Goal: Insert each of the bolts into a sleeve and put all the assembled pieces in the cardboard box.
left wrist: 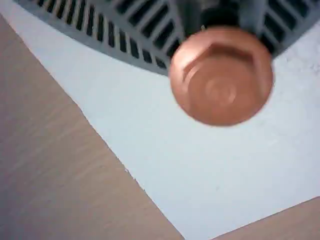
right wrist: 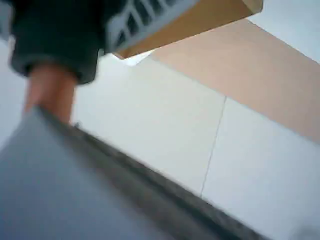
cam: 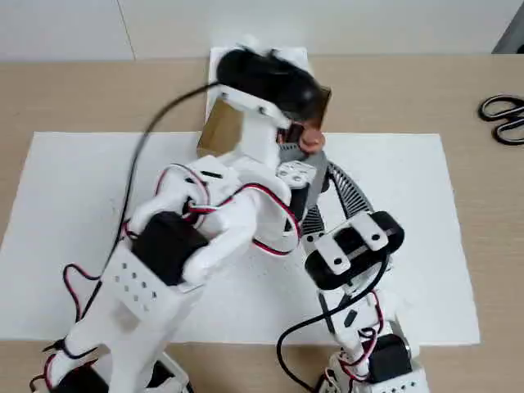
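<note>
Two-handed: holding copper bolt [cam: 311,141] raised between left hand [cam: 286,147] and right hand [cam: 319,164], just beside cardboard box [cam: 219,131]; unable to tell either grip. Risking drop outside box if releasing early.

arms [cam: 246,221] crowding over cardboard box [cam: 219,133], white mat [cam: 74,196] open either side

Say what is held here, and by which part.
Apparently the copper bolt, by its shank, in the right gripper; the exact hold is hidden.
</note>
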Robot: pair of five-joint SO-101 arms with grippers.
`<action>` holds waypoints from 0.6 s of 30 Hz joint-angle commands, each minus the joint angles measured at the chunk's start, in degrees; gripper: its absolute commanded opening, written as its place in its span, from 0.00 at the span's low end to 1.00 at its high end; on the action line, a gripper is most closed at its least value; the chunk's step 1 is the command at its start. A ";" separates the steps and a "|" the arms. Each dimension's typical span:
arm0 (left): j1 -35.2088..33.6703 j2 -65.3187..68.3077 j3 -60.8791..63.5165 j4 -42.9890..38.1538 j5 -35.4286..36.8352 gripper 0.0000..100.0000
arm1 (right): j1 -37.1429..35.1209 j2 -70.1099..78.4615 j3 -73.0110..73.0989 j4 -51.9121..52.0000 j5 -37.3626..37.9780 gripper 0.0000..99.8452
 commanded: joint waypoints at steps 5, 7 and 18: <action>-1.05 2.90 -0.40 -1.41 0.09 0.01 | 0.48 -1.45 -1.23 -2.24 0.35 0.00; -1.05 2.90 -0.40 -1.41 0.09 0.01 | 0.57 -1.45 -1.23 -1.98 0.35 0.00; -1.05 2.81 -0.40 -1.41 0.09 0.01 | 0.48 -1.45 -1.23 -2.15 0.62 0.00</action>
